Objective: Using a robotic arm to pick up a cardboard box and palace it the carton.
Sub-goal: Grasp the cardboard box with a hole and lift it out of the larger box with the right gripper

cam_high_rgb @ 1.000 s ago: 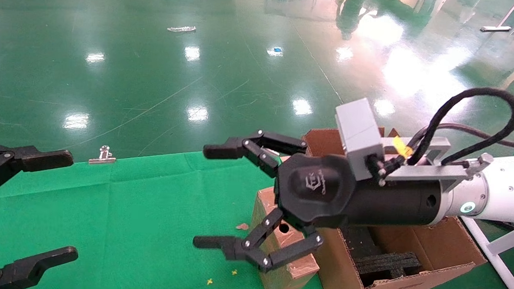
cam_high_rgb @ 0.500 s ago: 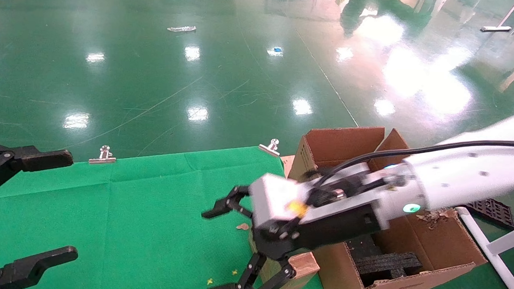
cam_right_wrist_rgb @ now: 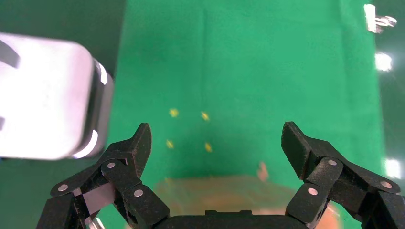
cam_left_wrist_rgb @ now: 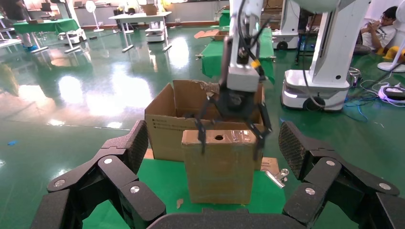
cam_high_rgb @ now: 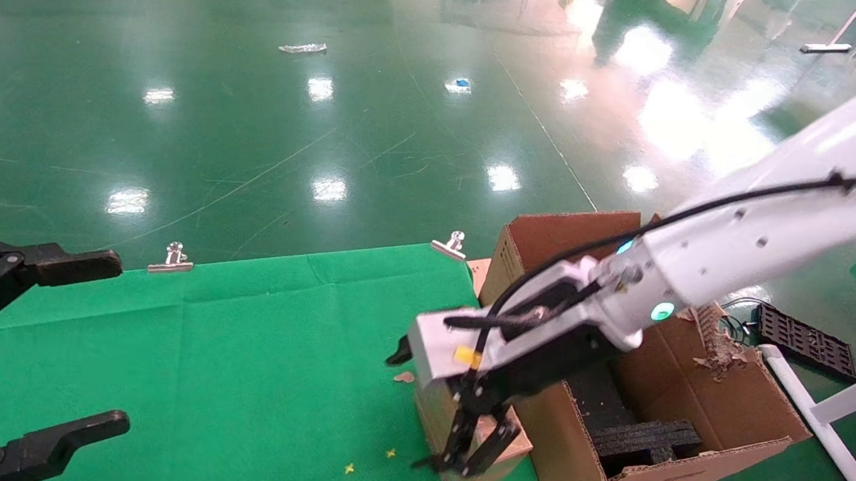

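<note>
The small cardboard box stands upright on the green cloth, against the near-left wall of the large carton. The white robotic arm, my right arm, reaches in from the right. Its gripper points down, open, with fingers over the cloth on the left side of the box. In the left wrist view the box shows its round hole on top, the carton stands behind it, and the right gripper's fingers hang in front of the box. In the right wrist view the gripper is open over the green cloth, with the blurred box at the bottom edge. My left gripper is open at the far left.
Two metal binder clips hold the green cloth at the table's far edge. Black foam inserts lie inside the carton. A black foam piece and a white frame are on the floor to the right.
My right gripper has turned from level to pointing down and has dropped at the cardboard box's left side, still open. The left gripper has not moved.
</note>
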